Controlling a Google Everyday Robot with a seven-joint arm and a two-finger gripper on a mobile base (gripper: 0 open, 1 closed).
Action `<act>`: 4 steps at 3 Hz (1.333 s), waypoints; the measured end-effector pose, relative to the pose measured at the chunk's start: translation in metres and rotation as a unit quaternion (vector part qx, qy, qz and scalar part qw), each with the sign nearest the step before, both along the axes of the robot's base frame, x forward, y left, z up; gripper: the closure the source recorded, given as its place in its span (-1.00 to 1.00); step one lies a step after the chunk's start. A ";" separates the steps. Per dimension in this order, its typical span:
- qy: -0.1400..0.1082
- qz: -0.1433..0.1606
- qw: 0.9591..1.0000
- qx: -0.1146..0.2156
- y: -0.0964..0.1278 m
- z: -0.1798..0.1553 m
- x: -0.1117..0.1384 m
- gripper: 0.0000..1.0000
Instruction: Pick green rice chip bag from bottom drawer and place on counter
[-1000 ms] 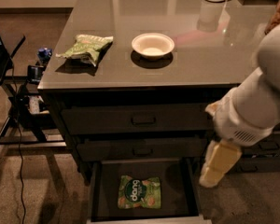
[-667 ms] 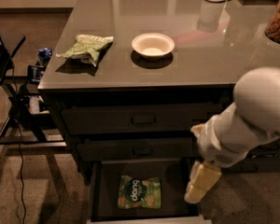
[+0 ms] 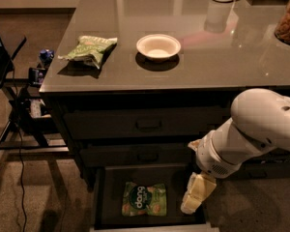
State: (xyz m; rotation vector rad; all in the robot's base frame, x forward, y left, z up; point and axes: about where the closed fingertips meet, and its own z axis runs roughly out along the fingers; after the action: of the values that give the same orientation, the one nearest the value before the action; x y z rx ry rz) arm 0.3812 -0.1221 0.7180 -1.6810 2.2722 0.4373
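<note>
Over the last second the white arm (image 3: 253, 129) has swung down and to the left, carrying the end effector (image 3: 191, 203) from beside the middle drawer (image 3: 147, 156) to the right edge of the open bottom drawer (image 3: 111, 199). The bag and the things on the table have not shifted.

The end effector now hangs pointing down and slightly left, its tip low over the right side of the drawer's opening. It is spread fully open. It holds nothing that can be seen.

The green rice chip bag (image 3: 144, 198) lies flat on the dark drawer floor, near the middle, with its dark round logo facing up. It sits to the left of the end effector, near it but apart, with a strip of bare drawer floor between them.

On the grey table (image 3: 208, 62) above lie a paler wrinkled green bag (image 3: 89, 49) near the left edge and a white bowl (image 3: 158, 46) to its right, well apart from each other. The top drawer (image 3: 147, 124) and the middle drawer are shut
</note>
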 end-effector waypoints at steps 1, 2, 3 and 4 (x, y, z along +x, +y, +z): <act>0.020 -0.001 1.000 0.011 0.008 -0.025 -0.001 -1.00; 0.019 0.015 0.999 0.034 0.030 -0.068 0.001 -1.00; 0.012 0.017 0.999 0.038 0.044 -0.106 0.011 -1.00; 0.006 0.014 0.999 0.040 0.045 -0.107 0.014 -1.00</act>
State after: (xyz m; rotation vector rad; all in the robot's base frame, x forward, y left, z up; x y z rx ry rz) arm 0.3956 -0.0769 0.6113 -1.6769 2.2116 0.5387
